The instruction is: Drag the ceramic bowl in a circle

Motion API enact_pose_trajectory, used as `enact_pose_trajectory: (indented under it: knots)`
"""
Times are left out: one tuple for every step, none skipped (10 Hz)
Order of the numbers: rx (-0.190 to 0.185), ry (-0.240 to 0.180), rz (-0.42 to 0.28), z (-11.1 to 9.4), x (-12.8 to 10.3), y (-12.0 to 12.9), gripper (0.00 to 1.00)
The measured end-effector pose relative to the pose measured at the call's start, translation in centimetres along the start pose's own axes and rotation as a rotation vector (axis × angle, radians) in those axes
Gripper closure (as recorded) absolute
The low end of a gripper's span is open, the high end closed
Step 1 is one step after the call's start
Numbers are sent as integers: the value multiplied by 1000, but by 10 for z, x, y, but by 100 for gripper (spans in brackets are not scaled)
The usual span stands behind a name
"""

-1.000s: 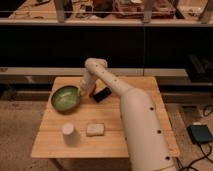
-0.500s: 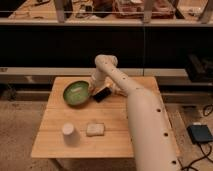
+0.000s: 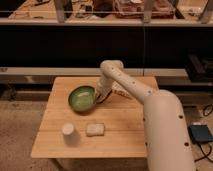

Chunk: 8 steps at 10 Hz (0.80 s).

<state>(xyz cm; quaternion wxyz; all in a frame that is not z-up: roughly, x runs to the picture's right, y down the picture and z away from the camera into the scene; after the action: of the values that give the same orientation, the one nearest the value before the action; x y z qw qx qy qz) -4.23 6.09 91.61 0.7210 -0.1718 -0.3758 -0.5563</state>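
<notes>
The ceramic bowl (image 3: 82,97) is a round shallow glossy green bowl with a darker rim. It sits on the wooden table (image 3: 120,135), left of centre toward the back. My gripper (image 3: 98,95) comes down from the white arm and sits at the bowl's right rim, touching it. The arm reaches in from the lower right and bends over the back of the table.
A small white cup (image 3: 68,130) stands at the table's front left. A pale rectangular sponge-like block (image 3: 95,129) lies beside it. A dark flat object (image 3: 118,92) lies mostly hidden under my gripper. Dark shelving runs behind the table. A blue-grey box (image 3: 201,133) is on the floor at right.
The bowl has moved right and slightly toward the front across the table with my gripper at its rim. The arm's elbow has swung right.
</notes>
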Motion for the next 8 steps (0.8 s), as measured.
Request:
enact_pose_trajectory:
  knots:
    - [-7,1,-9,-3,-10,1,80]
    - [-13,2,-16,-4,-18,2,80]
    - [-18,1,-23,-5,-27,2,80]
    - [-20,-3,-35,-5,-35,-2,80]
    - [-19,-10,-50,-2,-44,-8,80]
    - [-18,-17,-63,1,-50,-14,80]
    - [-16,-30,-82,6,-57,-24,80]
    - [-14,-40,-95,10,-61,-32,80]
